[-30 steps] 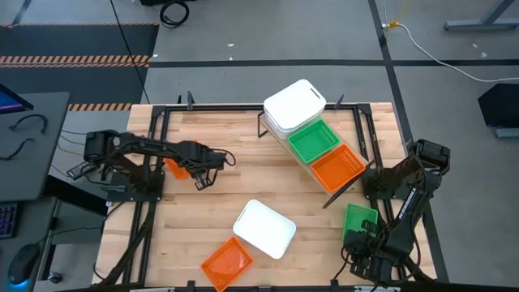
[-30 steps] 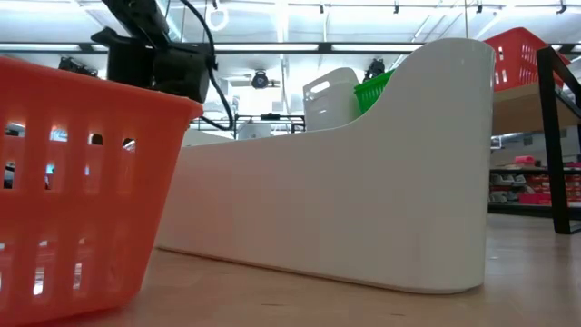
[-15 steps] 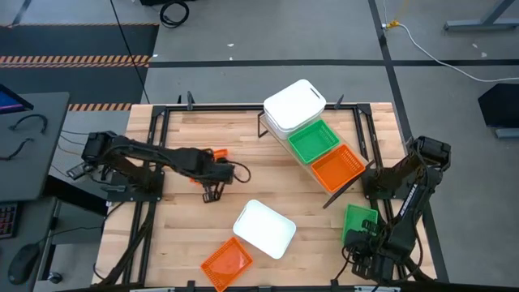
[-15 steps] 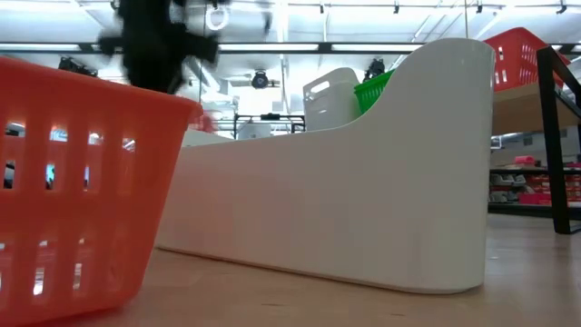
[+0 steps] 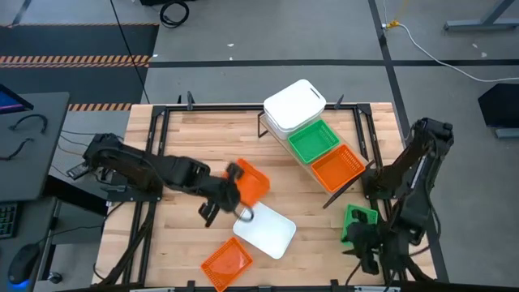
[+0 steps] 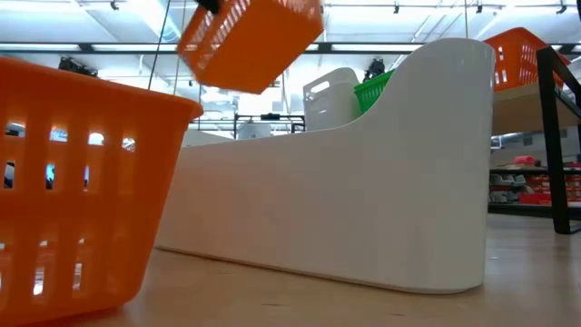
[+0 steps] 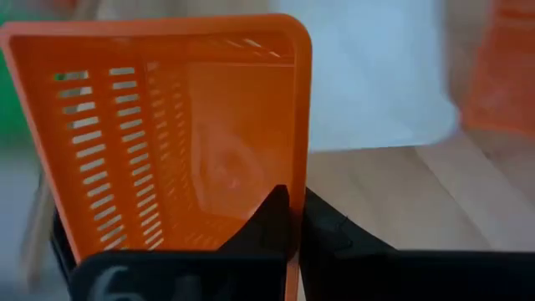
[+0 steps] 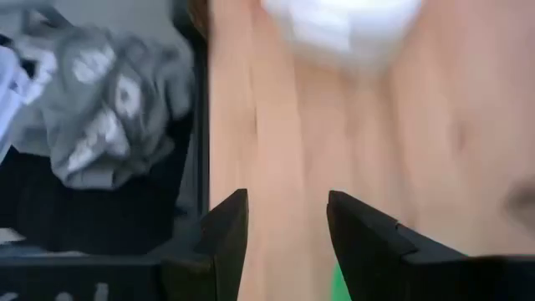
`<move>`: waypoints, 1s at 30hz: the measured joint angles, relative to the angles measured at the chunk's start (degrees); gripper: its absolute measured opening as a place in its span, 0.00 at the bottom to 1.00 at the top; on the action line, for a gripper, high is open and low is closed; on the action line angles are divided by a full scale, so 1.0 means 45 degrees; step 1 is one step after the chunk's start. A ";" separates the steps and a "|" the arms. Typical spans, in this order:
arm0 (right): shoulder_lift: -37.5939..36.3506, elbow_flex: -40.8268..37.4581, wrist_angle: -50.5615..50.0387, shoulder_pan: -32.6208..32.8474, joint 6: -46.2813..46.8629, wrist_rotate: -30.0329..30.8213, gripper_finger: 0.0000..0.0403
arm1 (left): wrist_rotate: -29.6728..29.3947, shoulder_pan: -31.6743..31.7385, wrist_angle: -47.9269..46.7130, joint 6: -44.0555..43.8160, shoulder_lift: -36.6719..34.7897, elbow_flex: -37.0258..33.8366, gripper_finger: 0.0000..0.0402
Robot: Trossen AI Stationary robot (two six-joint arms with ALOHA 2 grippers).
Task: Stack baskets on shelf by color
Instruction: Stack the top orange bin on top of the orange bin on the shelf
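Over mid-table, the left gripper (image 5: 229, 186) is pinched on the rim of an orange basket (image 5: 251, 184), held aloft; carry it level to the shelf (image 5: 277, 134) and nest it squarely into the orange one (image 5: 338, 168) there. Right gripper (image 8: 286, 230) is moving, fingers apart, near the table's right edge

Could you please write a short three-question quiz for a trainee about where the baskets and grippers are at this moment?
1. True or false: the left gripper holds an orange basket by its rim, lifted off the table.
2. Which baskets sit on the shelf? A) only white B) white, green and orange C) only green
3. Fill in: the right gripper, raised over the table's right side near a green basket, has its jaws ____.

Key: 1 true; 2 B, the white baskets, a green basket and an orange basket lie in a row; 3 open, with nothing between them.
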 joint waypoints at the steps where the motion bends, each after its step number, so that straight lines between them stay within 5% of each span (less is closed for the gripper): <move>1: -0.0235 0.0201 0.0001 -0.0126 -0.1091 0.0429 0.42 | 0.0221 -0.0128 0.0300 0.0806 0.0051 -0.0052 0.03; 8: -0.0836 0.1951 0.0240 -0.2007 -0.9242 0.1809 0.42 | 0.1335 -0.0557 0.1862 0.5502 0.0405 -0.0149 0.03; 15: 0.0108 0.3404 0.1649 -0.4479 -1.6943 0.0386 0.42 | 0.4574 -0.0255 0.3784 0.7445 0.0543 -0.0128 0.03; 30: 0.1914 0.4980 0.3412 -0.6904 -1.9417 -0.4000 0.42 | 1.0025 -0.0039 0.3988 1.0273 0.0547 -0.0139 0.03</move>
